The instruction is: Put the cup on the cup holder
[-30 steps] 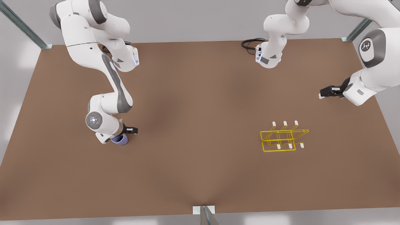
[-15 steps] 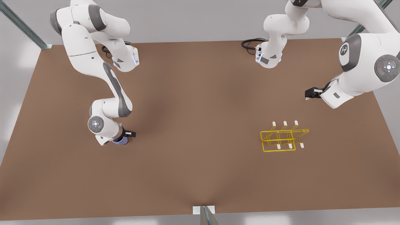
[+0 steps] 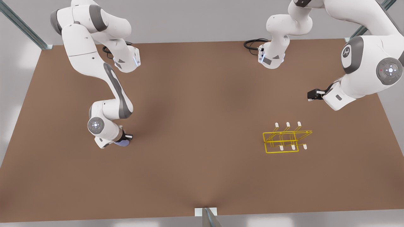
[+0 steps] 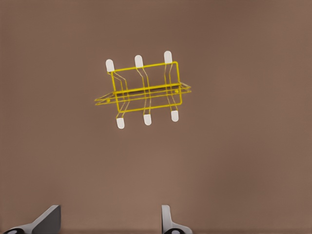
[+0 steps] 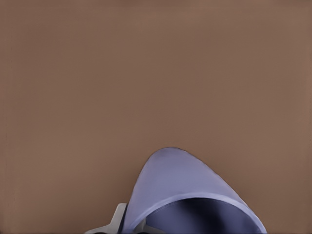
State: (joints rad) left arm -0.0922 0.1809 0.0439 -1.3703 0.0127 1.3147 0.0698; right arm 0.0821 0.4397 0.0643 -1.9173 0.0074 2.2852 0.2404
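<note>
Bare brown table (image 3: 202, 164) separates right fingers (image 3: 125, 138) gripping cup (image 3: 122, 143) from spread, empty left fingers (image 3: 312, 95).

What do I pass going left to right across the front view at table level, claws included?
Right claw down at the cup → cup holder → left claw, open, above the table beyond the holder.
</note>
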